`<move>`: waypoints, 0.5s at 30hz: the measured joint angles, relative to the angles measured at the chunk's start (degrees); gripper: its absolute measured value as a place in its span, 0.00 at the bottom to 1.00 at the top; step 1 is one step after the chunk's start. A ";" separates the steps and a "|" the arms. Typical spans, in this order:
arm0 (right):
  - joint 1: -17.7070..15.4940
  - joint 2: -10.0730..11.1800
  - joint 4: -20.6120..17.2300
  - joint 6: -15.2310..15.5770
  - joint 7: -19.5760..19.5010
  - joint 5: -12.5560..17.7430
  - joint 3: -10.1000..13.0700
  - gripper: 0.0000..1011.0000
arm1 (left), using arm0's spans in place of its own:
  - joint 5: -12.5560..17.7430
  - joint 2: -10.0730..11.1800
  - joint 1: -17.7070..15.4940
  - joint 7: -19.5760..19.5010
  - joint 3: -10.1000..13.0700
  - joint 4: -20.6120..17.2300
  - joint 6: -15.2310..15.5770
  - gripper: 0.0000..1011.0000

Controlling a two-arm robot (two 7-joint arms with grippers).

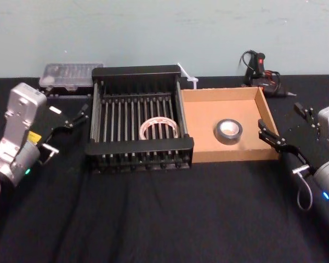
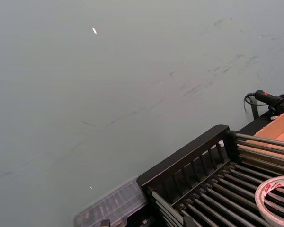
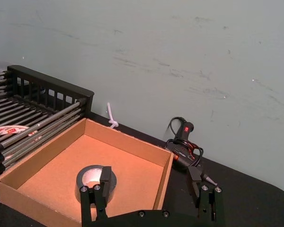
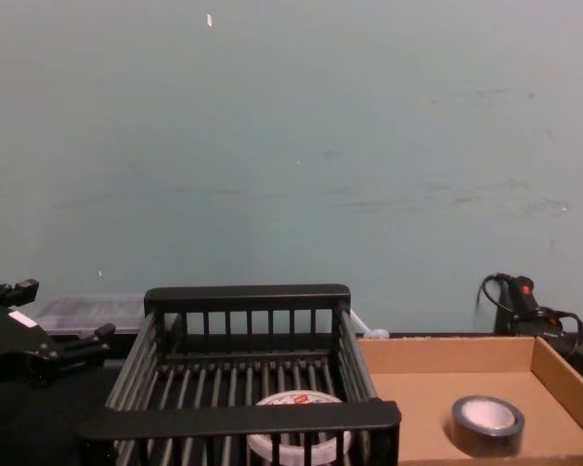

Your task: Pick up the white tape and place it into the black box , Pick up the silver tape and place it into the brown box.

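Just left of your right gripper [image 1: 272, 136], whose fingers are spread wide, the dark grey-silver roll of tape [image 1: 228, 131] lies flat inside the shallow tan cardboard tray [image 1: 219, 94]. Only the tray's low wall stands between them. To the right of your left gripper [image 1: 71, 118], also spread, the white roll of tape [image 1: 144, 129] lies flat on the slats of the black plastic crate [image 1: 137, 72]. Each roll sits nearer its own arm, and both placements look finished.
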 joint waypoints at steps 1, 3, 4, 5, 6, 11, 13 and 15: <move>0.00 0.00 0.00 0.00 0.00 0.00 -0.01 0.99 | 0.00 0.00 0.00 0.00 0.00 0.00 0.00 0.99; 0.02 0.01 0.00 0.00 0.00 0.00 -0.02 0.99 | 0.00 0.00 0.00 0.00 0.00 0.00 0.00 0.99; 0.02 0.02 0.00 0.00 0.00 0.00 -0.02 0.99 | 0.00 0.00 0.00 0.00 0.00 0.00 0.00 0.99; 0.02 0.03 0.00 0.00 0.00 0.00 -0.03 0.99 | 0.00 0.00 0.00 0.00 0.00 0.00 0.00 0.99; 0.02 0.03 0.00 0.00 0.00 0.00 -0.03 0.99 | 0.00 0.00 0.00 0.00 0.00 0.00 0.00 0.99; 0.03 0.03 0.00 0.00 0.00 0.00 -0.03 0.99 | 0.00 0.00 0.00 0.00 0.00 0.00 0.00 0.99; 0.03 0.03 0.00 -0.01 0.00 0.00 -0.03 0.99 | 0.00 0.00 0.00 0.00 0.00 0.00 0.00 0.99; 0.03 0.03 0.00 0.00 0.00 0.00 -0.03 0.99 | 0.00 0.00 0.00 0.00 0.00 0.00 0.00 0.99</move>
